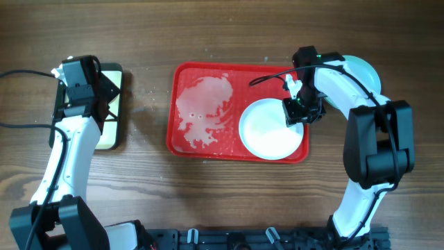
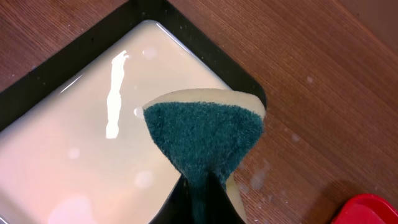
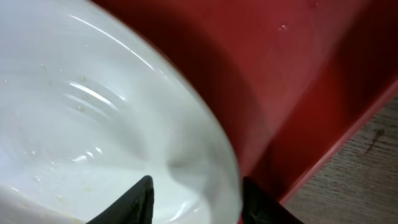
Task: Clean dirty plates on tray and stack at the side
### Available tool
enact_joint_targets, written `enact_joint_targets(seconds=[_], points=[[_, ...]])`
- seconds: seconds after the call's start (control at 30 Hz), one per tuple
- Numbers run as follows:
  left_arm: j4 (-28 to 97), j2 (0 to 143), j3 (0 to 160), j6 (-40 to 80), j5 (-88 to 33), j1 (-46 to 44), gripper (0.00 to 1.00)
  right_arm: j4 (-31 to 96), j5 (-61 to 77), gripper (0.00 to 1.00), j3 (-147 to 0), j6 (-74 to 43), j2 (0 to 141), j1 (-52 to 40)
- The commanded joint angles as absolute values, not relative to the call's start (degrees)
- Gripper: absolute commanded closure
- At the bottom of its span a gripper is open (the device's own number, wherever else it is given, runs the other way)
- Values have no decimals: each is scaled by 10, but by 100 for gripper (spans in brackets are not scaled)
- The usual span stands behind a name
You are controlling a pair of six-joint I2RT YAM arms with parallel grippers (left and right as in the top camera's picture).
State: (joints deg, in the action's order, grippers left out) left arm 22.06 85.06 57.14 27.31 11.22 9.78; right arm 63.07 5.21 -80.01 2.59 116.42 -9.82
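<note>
A white plate lies on the right half of the red tray. My right gripper is open at the plate's right rim. In the right wrist view the gripper straddles the plate: one finger is over its inside, the other outside over the tray. A pale blue plate lies off the tray at the right, partly hidden by my right arm. My left gripper is shut on a green-and-yellow sponge. A third plate is not in view.
A dark-rimmed cream tray lies at the far left, under the left gripper; it also shows in the left wrist view. A white foamy smear covers the red tray's left half. The red tray's corner shows at the lower right of the left wrist view.
</note>
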Motion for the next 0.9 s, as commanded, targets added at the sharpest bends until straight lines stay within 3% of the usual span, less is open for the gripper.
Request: enact_joint_targets(seconds=[0.0,0.3,0.37,0.47,0.73,0.87], points=[[217,845,573,277,109,100,95,632,67,61,-801,-11,1169,-97],[217,845,573,277,109,100,96,581,65,65,-737,-47,1169,-97],[216,845,573,277,109,100,96,564,65,74,-733,-47,1169,-97],[217,845,573,277,95,100,96,533,66,96,-740,-71,1169,-97],[153,845,573,280,-116,87,96,349,181,96,-774,-91,1169,-105],[137,851,573,307,-130,7,96,298,181,95,-774,-89,1169,-116]])
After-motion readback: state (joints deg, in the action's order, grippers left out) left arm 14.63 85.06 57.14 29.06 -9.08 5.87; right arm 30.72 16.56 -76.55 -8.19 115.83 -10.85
